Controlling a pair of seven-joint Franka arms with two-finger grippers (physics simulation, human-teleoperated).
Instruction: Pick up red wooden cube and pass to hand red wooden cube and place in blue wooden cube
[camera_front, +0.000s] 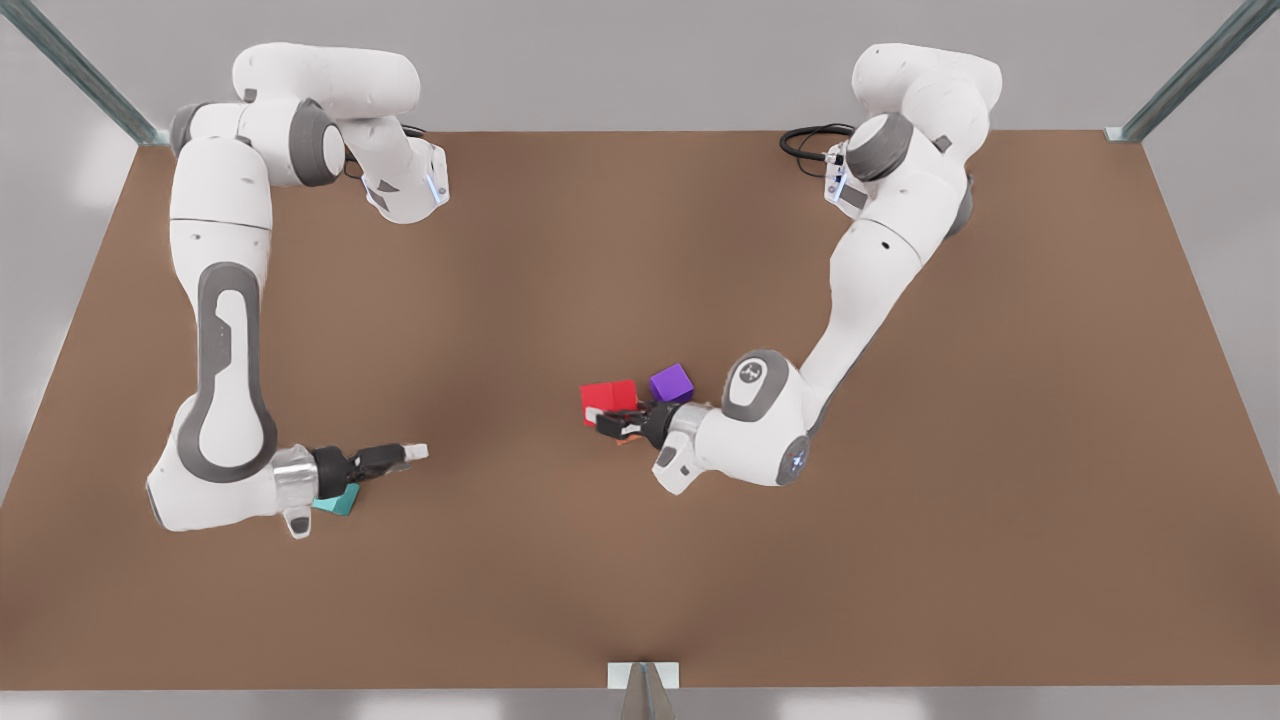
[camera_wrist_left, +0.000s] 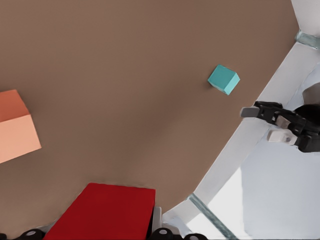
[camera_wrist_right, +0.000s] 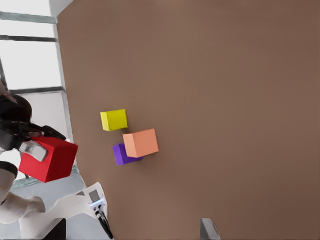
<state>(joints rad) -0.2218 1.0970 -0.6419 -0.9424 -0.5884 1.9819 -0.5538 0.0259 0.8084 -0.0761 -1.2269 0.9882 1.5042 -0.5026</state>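
Note:
The red wooden cube (camera_front: 608, 398) hangs above the table near its middle, and my left gripper (camera_front: 620, 425) is shut on it; this is the arm on the front view's right. Close up, the red cube (camera_wrist_left: 102, 212) sits between the fingers. My right gripper (camera_front: 402, 453), the hand with a silver wrist ring, hovers open at the front view's left. Half under that wrist lies the blue wooden cube (camera_front: 337, 500), teal in colour. In the left wrist view the teal cube (camera_wrist_left: 223, 79) rests on the table beside the far-off hand (camera_wrist_left: 262, 124).
On the brown table (camera_front: 640, 250), a purple cube (camera_front: 671, 383) sits just to the right of the red one in the front view. The right wrist view has a yellow cube (camera_wrist_right: 114, 120), a salmon cube (camera_wrist_right: 141, 142) and the purple cube (camera_wrist_right: 121, 155) clustered together. The salmon cube (camera_wrist_left: 15, 130) lies near my left gripper.

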